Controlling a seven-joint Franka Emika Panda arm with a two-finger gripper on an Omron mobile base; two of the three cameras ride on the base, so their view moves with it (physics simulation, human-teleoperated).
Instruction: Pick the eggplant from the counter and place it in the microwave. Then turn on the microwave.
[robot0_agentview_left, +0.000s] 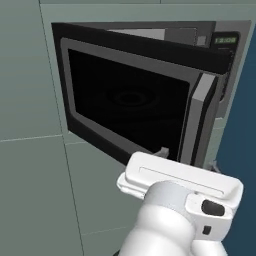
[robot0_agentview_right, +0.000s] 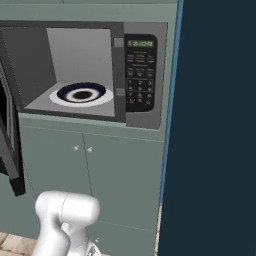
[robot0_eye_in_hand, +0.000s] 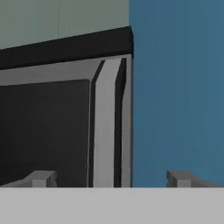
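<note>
My gripper (robot0_eye_in_hand: 110, 178) is wide open and holds nothing. In the hand view my two small finger tips (robot0_eye_in_hand: 41, 178) stand far apart, one in front of the dark glass of the door (robot0_eye_in_hand: 52, 127) and one in front of a blue wall (robot0_eye_in_hand: 175, 87). The grey edge of the door runs up between them, near the blue wall.

The microwave (robot0_agentview_right: 142, 75) is set into the green cabinets (robot0_agentview_right: 115, 170), and its door hangs open. In the left base view the open door (robot0_agentview_left: 130, 100) swings out toward me, and my hand sits low, just in front of its bottom right corner. The keypad (robot0_agentview_right: 139, 80) is on the right side of the microwave, with green digits at the top.

Inside, on the floor of the microwave, lies a white plate (robot0_agentview_right: 62, 100) with a dark ring. There is a small dark spot in the middle of that plate. A tall dark blue wall (robot0_agentview_right: 220, 125) stands just to the right of the microwave.
</note>
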